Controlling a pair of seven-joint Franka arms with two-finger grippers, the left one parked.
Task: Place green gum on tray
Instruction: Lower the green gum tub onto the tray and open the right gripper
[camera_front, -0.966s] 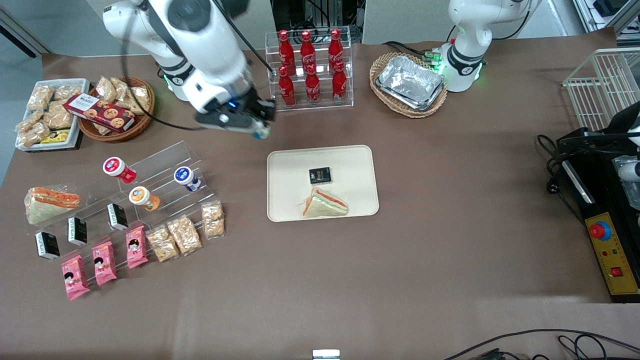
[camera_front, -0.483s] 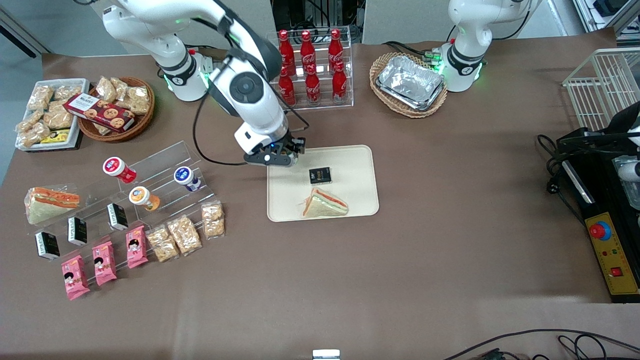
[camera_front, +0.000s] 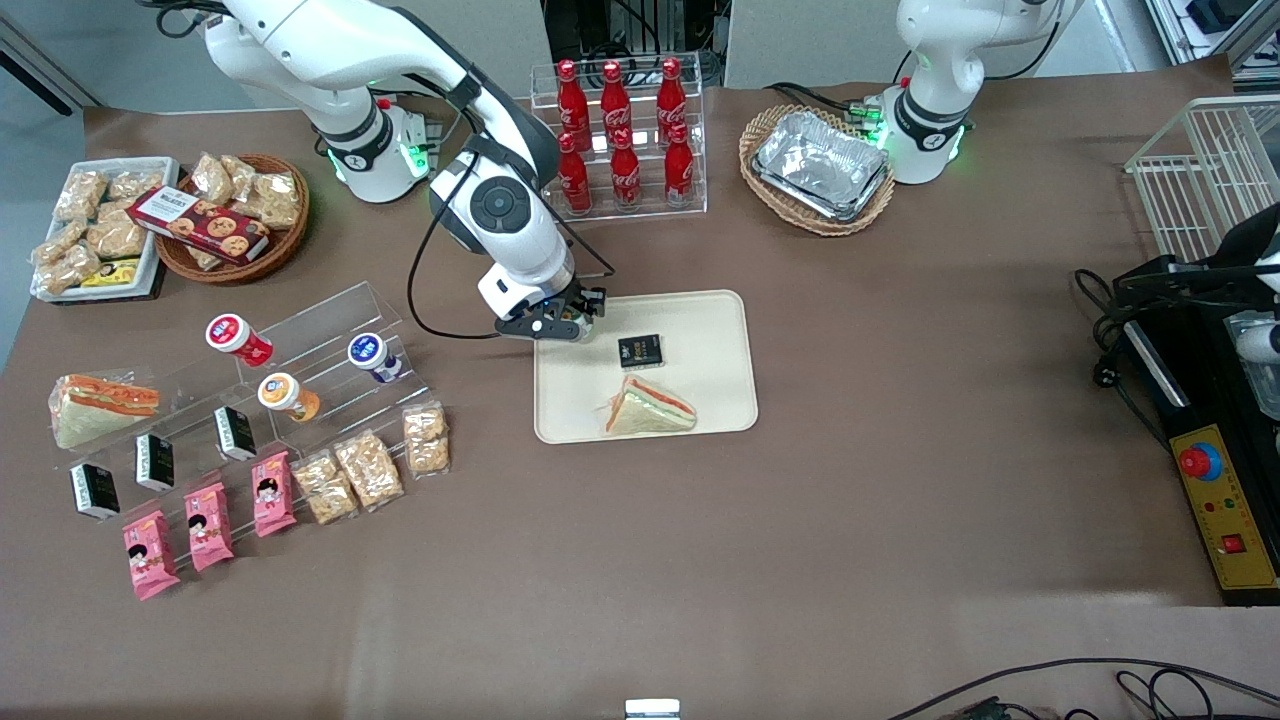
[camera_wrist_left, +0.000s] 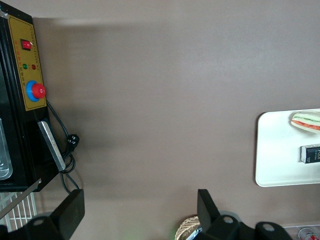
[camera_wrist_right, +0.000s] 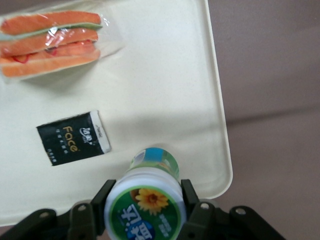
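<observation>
The green gum (camera_wrist_right: 147, 200) is a small bottle with a green-rimmed white lid showing a sunflower. My gripper (camera_wrist_right: 146, 205) is shut on it, one finger on each side of the lid. It hangs above a corner of the cream tray (camera_wrist_right: 165, 85); I cannot tell if its base touches the tray floor. In the front view the gripper (camera_front: 562, 322) is over the tray (camera_front: 710, 385) at the corner nearest the working arm's base, and the bottle is hidden under the hand.
On the tray lie a black packet (camera_front: 640, 351) and a wrapped sandwich (camera_front: 648, 408). An acrylic rack with red-lidded (camera_front: 236, 338), orange-lidded and blue-lidded (camera_front: 372, 357) bottles stands toward the working arm's end. Cola bottles (camera_front: 620, 135) and a basket of foil trays (camera_front: 820, 165) lie farther from the camera.
The arm has swung from beside the cola rack to the tray's corner and lowered there over the last second; in the last half second it sank slightly further.
</observation>
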